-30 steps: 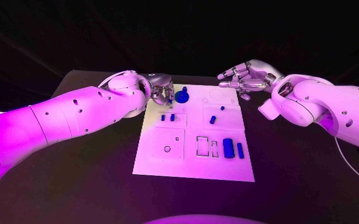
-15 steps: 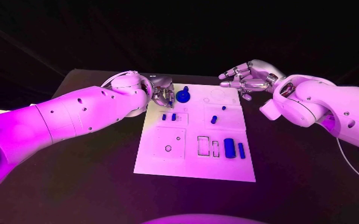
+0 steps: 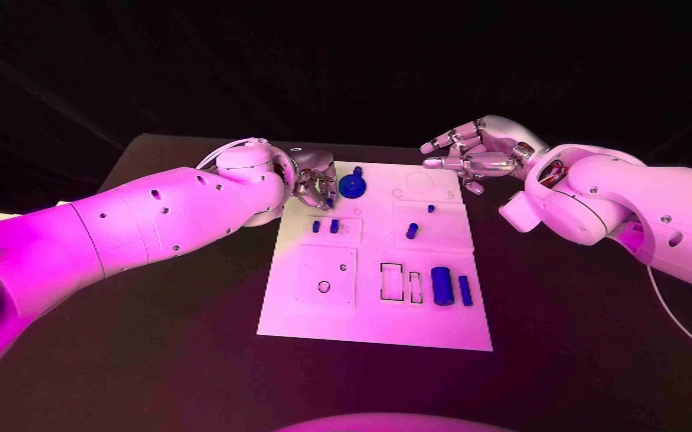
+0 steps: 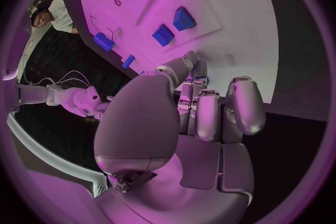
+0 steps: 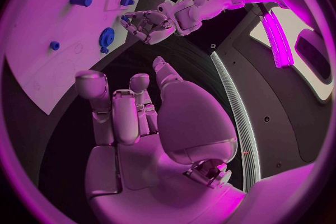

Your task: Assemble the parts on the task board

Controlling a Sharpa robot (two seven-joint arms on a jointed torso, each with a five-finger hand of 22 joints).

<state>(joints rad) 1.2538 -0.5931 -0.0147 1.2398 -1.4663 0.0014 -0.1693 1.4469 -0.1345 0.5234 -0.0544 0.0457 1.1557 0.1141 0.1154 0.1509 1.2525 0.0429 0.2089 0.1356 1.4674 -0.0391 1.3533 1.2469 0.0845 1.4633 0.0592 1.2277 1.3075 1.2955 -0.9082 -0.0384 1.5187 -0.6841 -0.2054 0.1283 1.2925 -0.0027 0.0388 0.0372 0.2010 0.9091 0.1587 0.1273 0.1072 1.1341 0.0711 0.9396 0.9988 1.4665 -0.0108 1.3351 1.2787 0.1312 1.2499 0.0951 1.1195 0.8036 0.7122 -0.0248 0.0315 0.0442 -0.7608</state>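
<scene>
The task board [image 3: 372, 324] is a white plate lying flat in the middle of the black surface [image 3: 173, 352]. Several blue parts are on it. A blue gear [image 3: 353, 188] with a small blue part just beyond it is at the far left corner of the board. Two small blue pegs [image 3: 325, 225] stand side by side a little nearer, and another small blue peg [image 3: 411, 231] stands towards the middle of the board, with a tiny one [image 3: 430, 208] just beyond it. Two longer blue blocks [image 3: 451, 287] lie next to each other near the right edge, beside some empty rectangular slots [image 3: 398, 282].

The left hand [image 3: 313, 185] is at the far left corner of the board, just beside the gear. Its fingers are curled downward. I cannot tell if the fingertips touch the gear or if they hold anything.

The right hand [image 3: 472, 157] hovers above the far right corner of the board, well apart from the parts. Its fingers are spread and a little bent, and it holds nothing; in the right wrist view the palm is bare.
</scene>
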